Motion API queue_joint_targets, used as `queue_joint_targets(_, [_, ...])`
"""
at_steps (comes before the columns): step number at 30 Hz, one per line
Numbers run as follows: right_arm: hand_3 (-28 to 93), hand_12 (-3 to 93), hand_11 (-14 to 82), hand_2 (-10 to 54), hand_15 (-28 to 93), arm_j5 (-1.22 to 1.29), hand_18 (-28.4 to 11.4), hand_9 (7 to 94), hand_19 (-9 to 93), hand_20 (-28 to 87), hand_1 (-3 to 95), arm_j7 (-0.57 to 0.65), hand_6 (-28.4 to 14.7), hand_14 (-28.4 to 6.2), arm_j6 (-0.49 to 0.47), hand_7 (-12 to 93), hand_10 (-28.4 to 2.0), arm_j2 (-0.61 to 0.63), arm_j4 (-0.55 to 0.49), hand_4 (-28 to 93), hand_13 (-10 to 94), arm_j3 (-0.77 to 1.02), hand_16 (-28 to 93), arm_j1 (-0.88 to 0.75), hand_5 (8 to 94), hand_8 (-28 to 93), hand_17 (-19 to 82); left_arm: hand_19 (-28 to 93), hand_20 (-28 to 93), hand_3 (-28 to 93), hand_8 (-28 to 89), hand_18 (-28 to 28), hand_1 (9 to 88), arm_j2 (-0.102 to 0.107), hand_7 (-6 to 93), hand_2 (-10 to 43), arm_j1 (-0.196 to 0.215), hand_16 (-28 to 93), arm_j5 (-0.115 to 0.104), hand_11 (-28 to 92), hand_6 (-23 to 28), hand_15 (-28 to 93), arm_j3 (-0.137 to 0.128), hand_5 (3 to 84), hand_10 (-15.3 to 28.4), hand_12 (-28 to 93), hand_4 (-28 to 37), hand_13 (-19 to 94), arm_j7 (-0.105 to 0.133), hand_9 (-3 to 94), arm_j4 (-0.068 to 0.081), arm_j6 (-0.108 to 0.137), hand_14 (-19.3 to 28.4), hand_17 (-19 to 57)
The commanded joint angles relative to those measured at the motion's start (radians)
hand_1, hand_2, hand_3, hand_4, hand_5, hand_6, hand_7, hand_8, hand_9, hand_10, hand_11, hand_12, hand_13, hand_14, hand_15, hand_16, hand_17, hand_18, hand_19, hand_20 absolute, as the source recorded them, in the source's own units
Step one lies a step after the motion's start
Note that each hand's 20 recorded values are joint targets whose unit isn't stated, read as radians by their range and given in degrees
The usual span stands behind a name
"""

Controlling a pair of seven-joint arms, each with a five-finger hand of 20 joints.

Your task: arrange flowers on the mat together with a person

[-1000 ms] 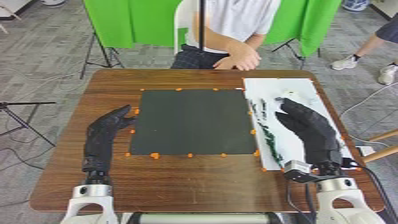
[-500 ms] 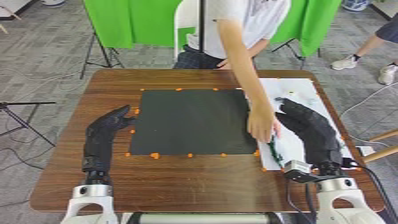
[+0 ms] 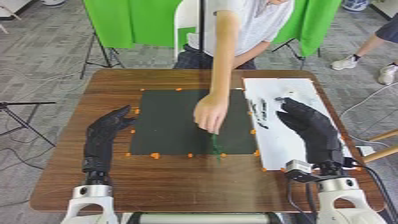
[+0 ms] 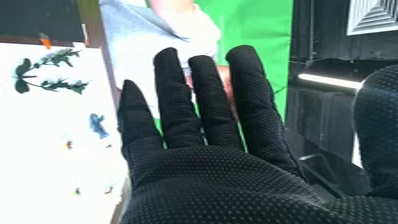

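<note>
Brown wooden table, dark square mat on top. Just beside it, on the robot's right, a white sheet. Small orange marks along the edges of both.

Across the table, a person in a white shirt, with one arm stretched over the mat. At the end of that arm, the person's hand, pointing down, fingers close together, fingertips at the upper end of a green sprig. Exact pinch too hidden to tell. Sprig over the near part of the mat, lower end past the near edge.

On the sheet, near the mat: a dark leafy sprig with two branches. Also on the sheet, a small blue flower.

Robot's left hand: near the mat's left edge, fingers extended, close together. Robot's right hand: over the sheet, fingers straight and slightly spread, thumb well apart from them.

Behind the person, green cloth.
</note>
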Motion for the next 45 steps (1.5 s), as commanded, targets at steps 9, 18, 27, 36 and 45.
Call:
queue_joint_targets(9, [70,12.4,5.4,3.8,13,-0.007,-17.4,45.9,7,23,12.1,-0.005,-1.7,-15.8,-0.002,12,-15.2,0.001,-0.009,-17,41,0.002,14,-0.005,48.9,-9,18,12,19,67,-7,13.2,27.2,-0.002,17.0,2.7,0.013,-1,-0.003,26,3.2,25,0.0,51.9,15.5,14,-19.6,42,-0.004,58.0,0.0,0.009,18.1,8.8])
queue_joint_targets(18, [70,12.7,5.6,3.9,13,-0.006,-17.3,46.2,7,23,12.1,-0.004,-1.8,-15.8,-0.004,12,-15.4,-0.002,-0.01,-17,41,0.004,15,-0.011,48.9,-9,18,12,19,67,-7,13.3,27.2,-0.004,17.1,2.7,0.031,-1,-0.016,26,3.2,25,-0.042,52.1,15.5,14,-19.6,42,-0.005,57.9,0.004,0.036,18.1,8.8])
queue_joint_targets(27, [70,13.2,5.8,3.8,14,-0.01,-17.3,47.1,6,23,12.2,-0.006,-1.7,-15.8,0.001,12,-15.5,-0.005,-0.015,-17,41,0.005,15,-0.019,49.1,-9,18,15,21,67,-7,13.0,27.9,-0.012,16.8,3.0,0.051,-2,-0.083,24,3.7,23,-0.113,52.3,15.7,13,-19.8,43,0.011,55.3,0.018,0.095,18.4,13.9])
queue_joint_targets(36, [71,13.7,5.9,1.8,14,-0.019,-17.2,47.6,7,23,13.5,-0.019,-1.7,-15.6,0.019,12,-15.6,0.0,-0.017,-17,42,0.007,15,-0.02,49.0,-9,18,15,23,67,-7,12.8,24.6,-0.012,16.2,14.2,0.061,-3,-0.106,22,3.4,23,-0.131,52.9,15.7,13,-26.7,45,0.012,56.5,0.026,0.108,18.6,15.3])
queue_joint_targets(45, [71,14.2,5.9,-1.9,14,-0.151,-17.5,47.8,9,24,15.6,-0.038,-1.7,-15.6,0.077,13,-15.4,0.028,-0.035,-17,43,0.046,16,-0.013,48.9,-9,18,14,22,68,-7,12.7,23.8,-0.011,16.4,14.3,0.066,-3,-0.095,23,3.3,24,-0.124,53.3,15.8,13,-28.2,45,0.007,57.0,0.026,0.107,18.6,14.3])
